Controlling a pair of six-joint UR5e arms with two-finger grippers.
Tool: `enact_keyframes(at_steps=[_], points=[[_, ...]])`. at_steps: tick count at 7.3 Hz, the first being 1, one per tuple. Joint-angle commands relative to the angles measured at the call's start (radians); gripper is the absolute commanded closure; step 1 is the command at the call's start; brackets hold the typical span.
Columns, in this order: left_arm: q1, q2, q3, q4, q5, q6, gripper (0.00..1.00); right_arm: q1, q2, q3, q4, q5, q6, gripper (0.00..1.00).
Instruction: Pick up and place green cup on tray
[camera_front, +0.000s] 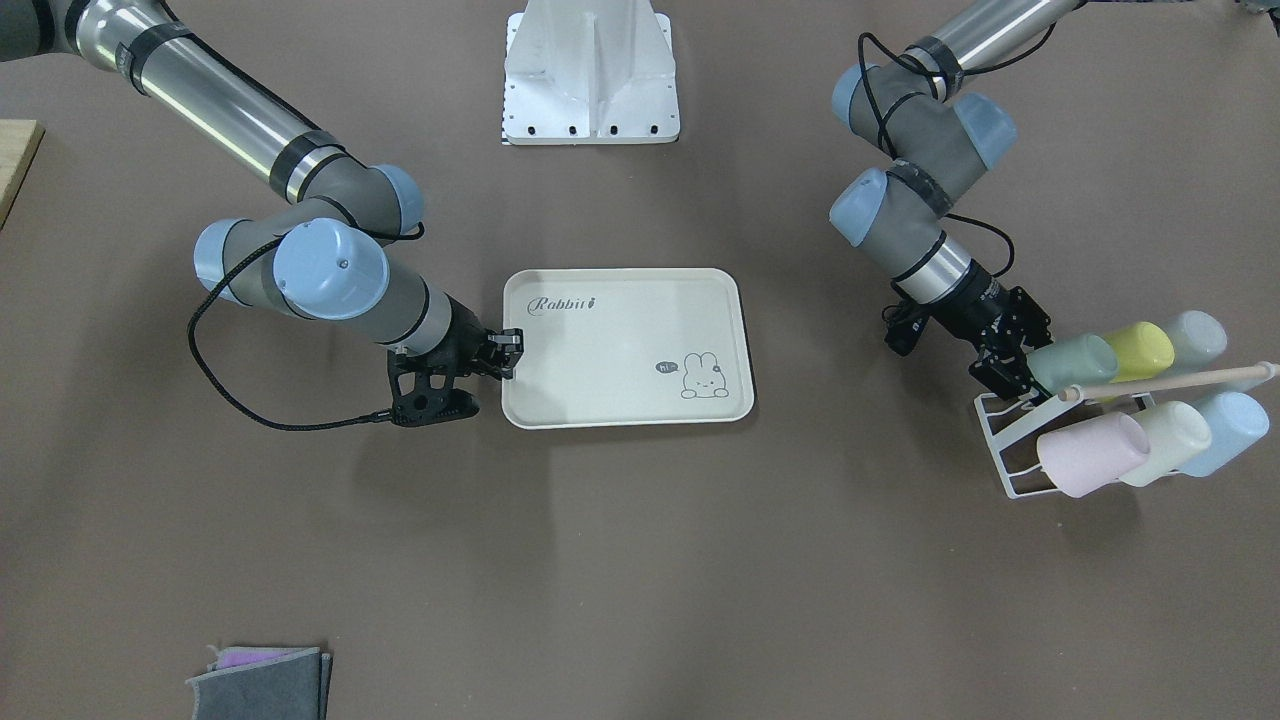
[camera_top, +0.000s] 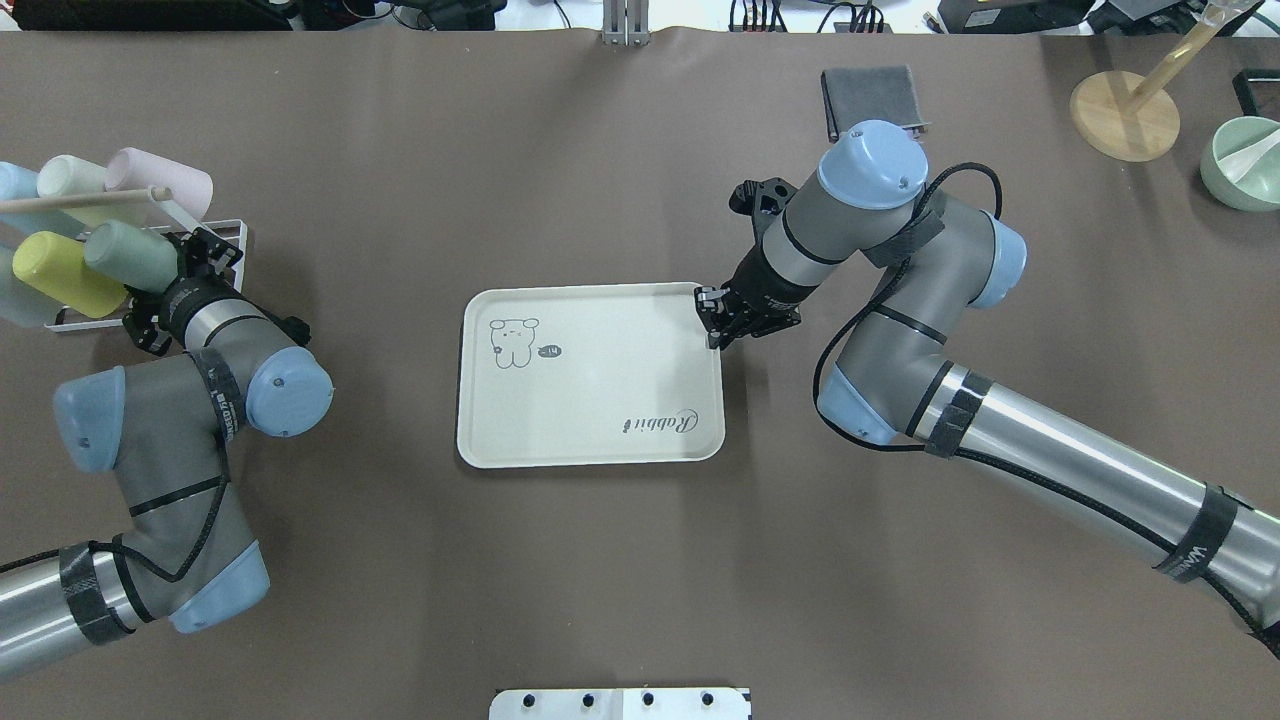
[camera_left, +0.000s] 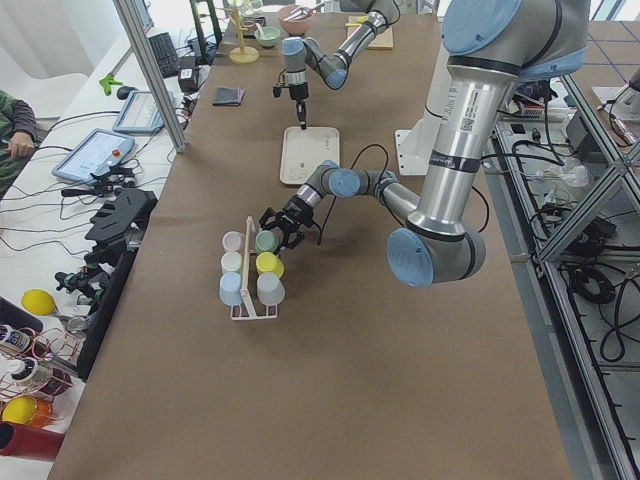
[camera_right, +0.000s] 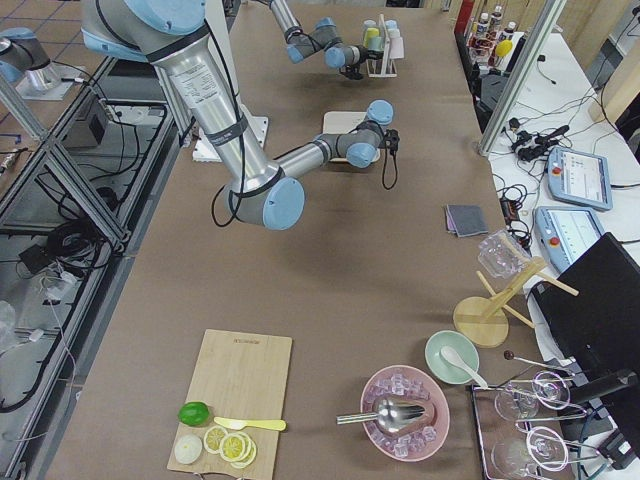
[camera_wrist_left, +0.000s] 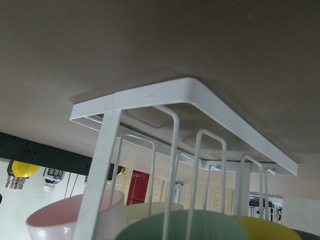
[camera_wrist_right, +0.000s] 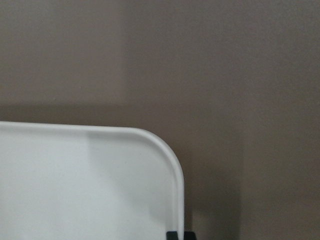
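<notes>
Extraction: squaring left gripper (camera_front: 1012, 375) on green cup (camera_front: 1075, 362) mouth (finger spread wide), pulling along rack (camera_front: 993, 445) peg toward tray (camera_front: 625, 272).

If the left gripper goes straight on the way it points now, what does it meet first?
The green cup on the rack: the left gripper points at its mouth, though a rack wire may come first.

The green cup (camera_wrist_left: 210, 230) was cut off by the left wrist view's bottom edge, only its rim showing. The left hand (camera_front: 1020, 373) had its fingertips hidden at the cup's mouth. The tray (camera_wrist_right: 75, 175) ran off the right wrist view.
</notes>
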Motion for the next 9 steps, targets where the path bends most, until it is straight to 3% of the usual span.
enact_keyframes(at_steps=[1,3,4,6,8,9], points=[[0.0,0.002,-0.005,0.002,0.009,-0.001,0.5,0.045,-0.029,0.012,-0.008,-0.016,-0.004,0.0],[-0.003,0.008,-0.018,0.003,0.037,0.001,0.51,0.189,-0.115,0.038,-0.017,0.002,-0.022,0.0],[-0.006,0.014,-0.029,0.006,0.037,0.001,0.52,0.256,-0.14,0.072,-0.099,0.018,-0.091,0.0],[-0.008,0.031,-0.063,0.038,0.038,0.001,0.52,0.413,-0.245,0.213,-0.411,0.018,-0.473,0.0],[-0.008,0.071,-0.162,0.122,0.037,0.001,0.52,0.529,-0.472,0.406,-0.543,0.024,-0.643,0.0],[-0.008,0.08,-0.208,0.171,0.038,0.001,0.52,0.606,-0.579,0.449,-0.557,0.044,-0.774,0.0]])
